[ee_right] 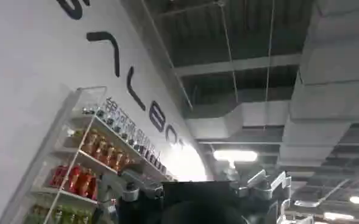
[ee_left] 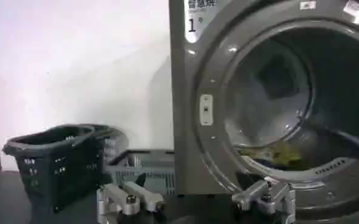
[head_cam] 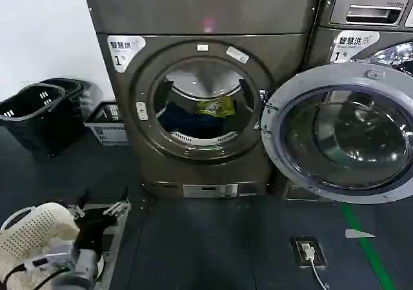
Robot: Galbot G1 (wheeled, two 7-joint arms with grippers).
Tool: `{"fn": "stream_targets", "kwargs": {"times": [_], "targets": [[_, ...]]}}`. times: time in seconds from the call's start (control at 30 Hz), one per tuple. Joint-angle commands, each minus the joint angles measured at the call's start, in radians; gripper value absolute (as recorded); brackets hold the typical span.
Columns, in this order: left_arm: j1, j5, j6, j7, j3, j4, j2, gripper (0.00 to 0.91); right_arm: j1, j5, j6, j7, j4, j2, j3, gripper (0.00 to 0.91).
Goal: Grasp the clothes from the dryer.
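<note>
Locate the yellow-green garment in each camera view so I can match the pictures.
Head view: the yellow-green garment lies inside the dryer drum, on the navy fabric, right of centre in the porthole.
Left wrist view: it lies low in the drum, beyond the open left gripper.
Right wrist view: not in it.
Shared landmark: the white "1" sticker.

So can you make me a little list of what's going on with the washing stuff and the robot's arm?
dryer: door swung open to the right
clothes: dark blue heap, yellow-green piece on top, inside the drum
left pincer: open, empty, low, facing the porthole, away from the dryer
right pincer: open, pointing up at the ceiling
black baskets: on the floor, left of the dryer
</note>
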Motion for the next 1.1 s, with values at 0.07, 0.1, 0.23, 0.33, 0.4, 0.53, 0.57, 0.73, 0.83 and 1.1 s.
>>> {"fn": "stream_targets", "kwargs": {"times": [0.07,0.1,0.23,0.33,0.4,0.53,0.57,0.73,0.83,1.1], "targets": [[-0.006,-0.008,0.000,0.000,-0.023,-0.003,-0.009,0.907,0.007,0.013,0.013,-0.034,0.009,0.008,-0.014,0.907],[-0.005,-0.009,0.000,0.001,-0.024,-0.005,-0.010,0.907,0.008,0.015,0.012,-0.033,0.010,0.007,-0.013,0.907],[-0.007,-0.014,0.001,0.001,-0.037,0.000,-0.004,0.907,0.007,0.020,0.027,-0.027,0.000,-0.001,-0.011,0.907],[-0.010,-0.018,0.003,0.002,-0.039,0.000,-0.002,0.907,0.008,0.023,0.032,-0.027,0.000,-0.002,-0.013,0.907],[-0.009,-0.017,0.003,0.002,-0.039,0.001,-0.004,0.907,0.009,0.023,0.035,-0.025,-0.003,-0.005,-0.013,0.907],[-0.006,-0.017,0.003,0.003,-0.044,0.002,-0.007,0.907,0.017,0.023,0.040,-0.026,-0.002,-0.006,-0.025,0.907],[-0.006,-0.017,0.003,0.003,-0.045,0.002,-0.006,0.907,0.019,0.022,0.041,-0.026,-0.002,-0.007,-0.028,0.907],[-0.001,-0.014,0.002,0.006,-0.042,0.000,-0.007,0.907,0.021,0.021,0.042,-0.027,-0.004,-0.006,-0.033,0.907],[-0.003,-0.013,0.001,0.009,-0.041,-0.001,-0.008,0.907,0.020,0.023,0.043,-0.028,-0.006,-0.009,-0.031,0.907],[-0.019,-0.013,-0.003,0.033,-0.025,0.016,0.000,0.907,0.023,0.022,0.046,-0.028,-0.006,-0.008,-0.030,0.907]]}}
